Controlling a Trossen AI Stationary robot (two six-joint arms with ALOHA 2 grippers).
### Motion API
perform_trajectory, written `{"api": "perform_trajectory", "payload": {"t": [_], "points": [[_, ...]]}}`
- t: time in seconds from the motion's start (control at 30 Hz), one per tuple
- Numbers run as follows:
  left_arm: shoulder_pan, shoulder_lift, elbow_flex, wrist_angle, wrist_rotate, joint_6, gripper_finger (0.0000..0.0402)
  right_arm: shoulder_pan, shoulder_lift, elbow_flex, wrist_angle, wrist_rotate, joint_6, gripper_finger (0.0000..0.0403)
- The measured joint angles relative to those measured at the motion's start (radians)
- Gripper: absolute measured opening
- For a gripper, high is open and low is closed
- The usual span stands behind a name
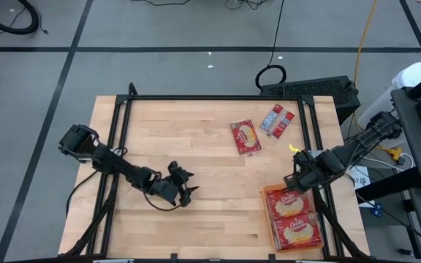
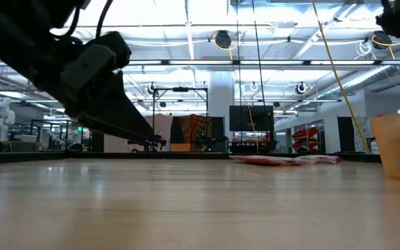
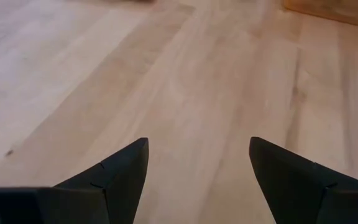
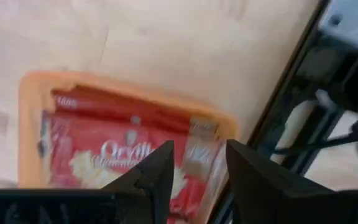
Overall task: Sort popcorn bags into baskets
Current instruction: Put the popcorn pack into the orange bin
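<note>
An orange basket sits at the table's near right corner with red popcorn bags lying flat inside, yellow-cream pictures up. My right gripper hovers open over the basket's far end, and its wrist view looks down on the top bag past the gripper. Two more bags lie flat on the table toward the far right: one with a yellow picture and one with a grey-white panel. My left gripper is open over bare wood near the table's middle.
A black frame rail runs along the table's right edge, close beside the basket and my right arm. Bare wood lies between my left gripper and the two loose bags. In the low view the basket's wall stands at the right.
</note>
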Motion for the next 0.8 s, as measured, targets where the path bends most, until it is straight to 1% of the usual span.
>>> {"api": "perform_trajectory", "payload": {"t": [0.07, 0.2, 0.23, 0.27, 0.33, 0.43, 0.5, 0.63, 0.7, 0.8], "points": [[0.014, 0.000, 0.000, 0.000, 0.009, 0.010, 0.0282, -0.026, 0.003, 0.000, 0.006, 0.062, -0.053, 0.0139], [0.030, 0.000, 0.000, 0.000, 0.026, 0.010, 0.0282, -0.067, 0.009, 0.000, 0.108, 0.355, -0.169, 0.0139], [0.031, 0.000, 0.000, 0.000, 0.027, 0.002, 0.0282, -0.081, 0.014, 0.000, 0.150, 0.415, -0.201, 0.0139], [0.030, 0.000, 0.000, 0.001, 0.027, -0.008, 0.0282, -0.100, 0.019, 0.000, 0.193, 0.457, -0.247, 0.0139], [0.023, 0.000, 0.000, 0.004, 0.027, -0.033, 0.0282, -0.144, 0.039, 0.000, 0.288, 0.502, -0.344, 0.0139], [0.007, 0.000, 0.000, 0.022, 0.028, -0.061, 0.0282, -0.222, 0.094, 0.000, 0.421, 0.525, -0.472, 0.0139], [-0.007, 0.000, 0.000, 0.040, 0.028, -0.070, 0.0282, -0.282, 0.149, 0.000, 0.537, 0.506, -0.583, 0.0139], [-0.027, 0.000, 0.000, 0.068, 0.019, -0.076, 0.0282, -0.407, 0.269, 0.000, 0.744, 0.391, -0.797, 0.0139], [-0.032, 0.000, 0.000, 0.065, 0.013, -0.076, 0.0282, -0.476, 0.320, 0.000, 0.794, 0.350, -0.861, 0.0139], [-0.036, 0.000, 0.000, 0.061, 0.008, -0.076, 0.0282, -0.578, 0.392, 0.000, 0.813, 0.277, -0.928, 0.0139]]}}
